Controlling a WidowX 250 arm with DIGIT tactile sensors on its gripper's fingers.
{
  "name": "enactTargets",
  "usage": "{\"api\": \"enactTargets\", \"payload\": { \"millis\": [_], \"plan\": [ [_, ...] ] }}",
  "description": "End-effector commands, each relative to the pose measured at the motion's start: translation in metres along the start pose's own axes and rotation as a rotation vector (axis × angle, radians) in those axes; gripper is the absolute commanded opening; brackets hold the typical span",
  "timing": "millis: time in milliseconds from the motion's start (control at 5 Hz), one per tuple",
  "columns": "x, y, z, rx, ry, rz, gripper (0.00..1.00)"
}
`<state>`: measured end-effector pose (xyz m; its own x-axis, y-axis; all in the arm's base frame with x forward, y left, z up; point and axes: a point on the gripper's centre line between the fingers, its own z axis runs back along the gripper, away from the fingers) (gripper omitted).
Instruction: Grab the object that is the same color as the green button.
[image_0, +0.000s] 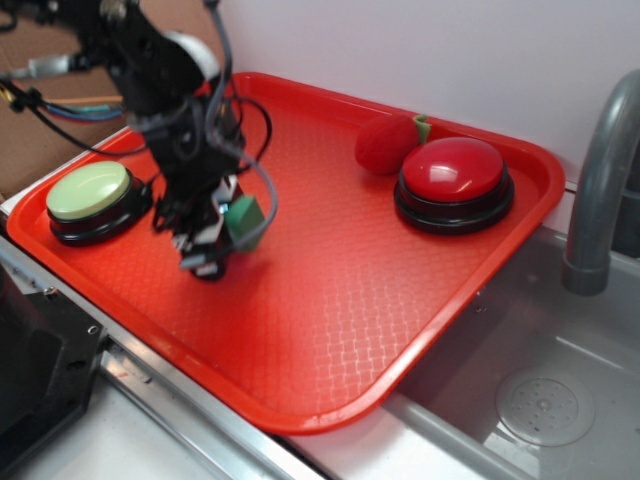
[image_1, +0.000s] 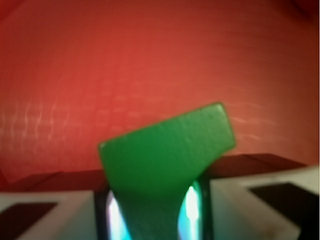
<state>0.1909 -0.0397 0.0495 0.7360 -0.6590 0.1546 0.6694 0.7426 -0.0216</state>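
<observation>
Most of the task looks done: the pincer (image_0: 215, 232) grips the green block (image_0: 243, 219), near the tray's (image_0: 330, 300) left edge beside the green button (image_0: 89, 190).

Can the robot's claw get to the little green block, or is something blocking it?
Yes, it seems it already has it: the gripper looks shut on the green block, which sits tilted between the fingers above the red tray. Nothing blocks it.
</observation>
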Motion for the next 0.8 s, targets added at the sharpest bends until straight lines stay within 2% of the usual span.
{"api": "enactTargets", "payload": {
  "millis": [0, 200, 400, 600],
  "plan": [
    [0.021, 0.018, 0.089, 0.079, 0.105, 0.494, 0.00],
    [0.014, 0.027, 0.122, 0.100, 0.104, 0.744, 0.00],
    [0.013, 0.030, 0.163, 0.164, 0.081, 0.915, 0.00],
    [0.020, 0.034, 0.166, 0.148, 0.038, 0.912, 0.00]
  ]
}}
